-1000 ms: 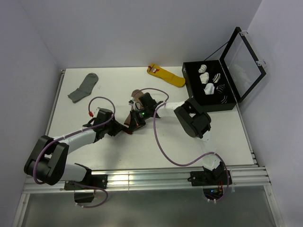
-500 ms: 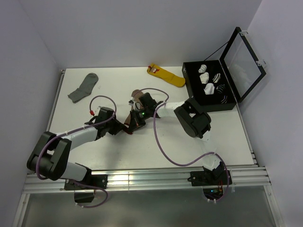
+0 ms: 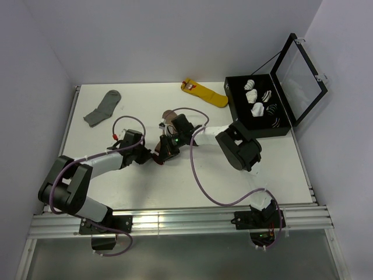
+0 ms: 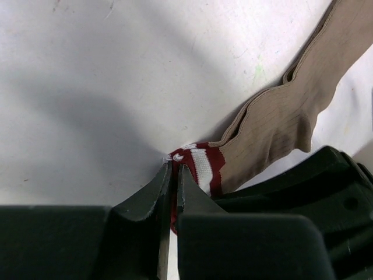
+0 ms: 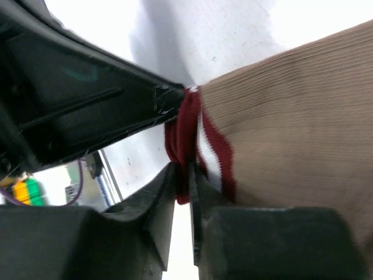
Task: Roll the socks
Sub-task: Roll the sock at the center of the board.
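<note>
The tan sock lies on the white tabletop near its middle. Its toe end points toward the far edge, and its dark red and white striped cuff points toward the arm bases. Both tools meet at that cuff. The left tool has its 2 fingers drawn almost together, with only a thin slit between them, and pinches the edge of the cuff at the tips. The right tool is open slightly wider and clamps a fold of the red band. The left tool's black body sits just beside it in the right wrist view. From above, the 2 tools nearly touch. Well apart from them, a grey sock lies at the far left and a yellow sock lies near the far edge. An open black box holding rolled socks stands at the right.
</note>
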`<state>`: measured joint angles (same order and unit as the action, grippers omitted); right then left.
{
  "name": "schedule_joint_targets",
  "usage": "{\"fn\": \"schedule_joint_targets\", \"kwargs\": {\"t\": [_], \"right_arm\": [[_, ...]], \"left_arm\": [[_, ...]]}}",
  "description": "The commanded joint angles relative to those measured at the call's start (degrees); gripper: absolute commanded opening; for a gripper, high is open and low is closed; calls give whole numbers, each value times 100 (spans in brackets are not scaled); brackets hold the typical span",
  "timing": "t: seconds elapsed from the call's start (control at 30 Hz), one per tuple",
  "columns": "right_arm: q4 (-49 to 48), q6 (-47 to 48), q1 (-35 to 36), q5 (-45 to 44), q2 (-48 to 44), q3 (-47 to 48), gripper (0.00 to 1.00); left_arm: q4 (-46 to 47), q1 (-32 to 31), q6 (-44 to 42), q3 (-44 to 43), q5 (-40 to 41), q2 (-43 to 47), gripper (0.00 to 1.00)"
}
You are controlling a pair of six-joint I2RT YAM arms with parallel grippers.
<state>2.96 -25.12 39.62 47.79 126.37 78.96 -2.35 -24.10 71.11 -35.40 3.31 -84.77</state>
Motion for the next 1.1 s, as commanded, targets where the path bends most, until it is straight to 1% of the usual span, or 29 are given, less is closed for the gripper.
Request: {"fn": "schedule_joint_targets", "kwargs": {"t": [0.0, 0.03, 0.07, 0.1, 0.17, 0.23, 0.5, 0.77, 0.93, 1.07], "right_arm": [[-207, 297, 28, -735, -357, -336, 24], [-278, 306, 37, -806, -550, -416, 28], [-279, 341, 64, -893, -647, -564, 34], [-531, 429, 73, -1007, -753, -661, 36], [-726, 508, 152, -1333, -1043, -924, 42], [-1025, 588, 239, -1578, -1271, -1101, 44], [-2096, 1088, 468, -2186, -1694, -1839, 47], [-2835, 1650, 767, -2836, -2045, -2332, 48], [-2941, 1897, 977, -3100, -2142, -2403, 48], [-2986, 2011, 1083, -3162, -2020, -2359, 48]], "left_arm": [[-327, -25, -141, -125, 266, -171, 7], [-388, -25, -150, -160, 284, -206, 7], [-467, -25, -211, -187, 284, -215, 7], [-529, -25, -238, -222, 319, -224, 6], [-669, -25, -299, -310, 345, -241, 6], [-775, -25, -361, -415, 354, -277, 6], [-1127, -25, -528, -696, 354, -391, 5], [-1303, -25, -625, -872, 319, -479, 4], [-1347, -25, -651, -899, 319, -488, 4], [-1382, -25, -651, -925, 310, -488, 4]]}}
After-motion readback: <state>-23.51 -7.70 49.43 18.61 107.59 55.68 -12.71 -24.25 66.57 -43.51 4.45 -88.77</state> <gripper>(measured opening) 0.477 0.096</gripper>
